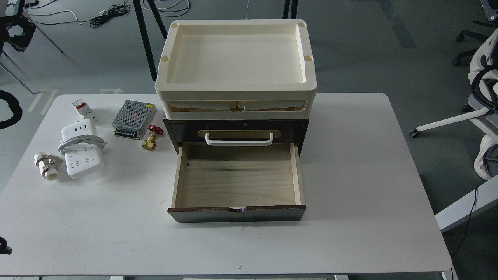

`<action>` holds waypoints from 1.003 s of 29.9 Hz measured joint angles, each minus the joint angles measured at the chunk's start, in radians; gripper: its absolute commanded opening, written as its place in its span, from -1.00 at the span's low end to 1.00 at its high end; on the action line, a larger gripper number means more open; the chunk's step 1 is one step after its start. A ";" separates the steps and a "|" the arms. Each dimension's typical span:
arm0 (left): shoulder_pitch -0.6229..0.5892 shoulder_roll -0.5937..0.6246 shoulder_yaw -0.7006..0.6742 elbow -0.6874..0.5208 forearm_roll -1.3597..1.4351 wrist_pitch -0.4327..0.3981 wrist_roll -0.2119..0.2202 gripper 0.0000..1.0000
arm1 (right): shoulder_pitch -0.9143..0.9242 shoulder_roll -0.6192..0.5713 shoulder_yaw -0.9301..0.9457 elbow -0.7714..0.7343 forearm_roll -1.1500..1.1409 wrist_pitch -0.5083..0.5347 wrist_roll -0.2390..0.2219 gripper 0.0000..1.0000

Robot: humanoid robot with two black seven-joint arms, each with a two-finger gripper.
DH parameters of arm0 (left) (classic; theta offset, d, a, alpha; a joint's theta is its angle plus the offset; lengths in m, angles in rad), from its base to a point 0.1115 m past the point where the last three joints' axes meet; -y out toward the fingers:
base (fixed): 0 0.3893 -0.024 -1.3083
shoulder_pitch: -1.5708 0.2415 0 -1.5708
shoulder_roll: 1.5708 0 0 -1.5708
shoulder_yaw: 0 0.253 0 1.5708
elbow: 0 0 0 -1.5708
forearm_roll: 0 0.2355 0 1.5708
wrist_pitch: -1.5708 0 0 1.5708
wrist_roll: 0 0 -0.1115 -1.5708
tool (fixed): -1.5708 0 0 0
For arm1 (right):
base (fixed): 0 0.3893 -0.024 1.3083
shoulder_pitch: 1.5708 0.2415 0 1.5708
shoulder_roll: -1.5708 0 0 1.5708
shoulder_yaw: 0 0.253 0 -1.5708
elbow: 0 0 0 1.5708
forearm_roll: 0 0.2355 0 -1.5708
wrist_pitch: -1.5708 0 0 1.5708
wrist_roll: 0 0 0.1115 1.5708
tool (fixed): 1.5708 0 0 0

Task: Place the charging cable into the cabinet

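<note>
White charging cable [82, 149], dark brown cabinet [236, 132], pale wooden drawer [237, 181], cream trays [236, 87], white table [350, 194]
</note>
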 measured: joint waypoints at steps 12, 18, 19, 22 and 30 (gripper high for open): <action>0.042 -0.054 -0.194 -0.109 -0.106 0.000 -0.225 1.00 | -0.011 -0.015 0.006 -0.002 0.006 0.000 0.000 0.99; 0.078 0.136 -0.123 -0.402 0.000 0.000 -0.226 1.00 | -0.035 -0.025 0.012 -0.003 0.007 0.000 0.000 0.99; 0.082 0.179 -0.111 -0.455 0.042 0.000 -0.226 1.00 | -0.039 -0.025 0.013 -0.003 0.007 0.000 0.000 0.99; 0.087 0.295 -0.090 -0.570 0.196 0.000 -0.226 1.00 | -0.049 -0.025 0.014 -0.003 0.007 0.000 0.000 0.99; 0.098 0.603 -0.051 -0.780 0.835 0.000 -0.226 1.00 | -0.085 -0.044 0.039 -0.019 0.008 0.000 0.000 0.99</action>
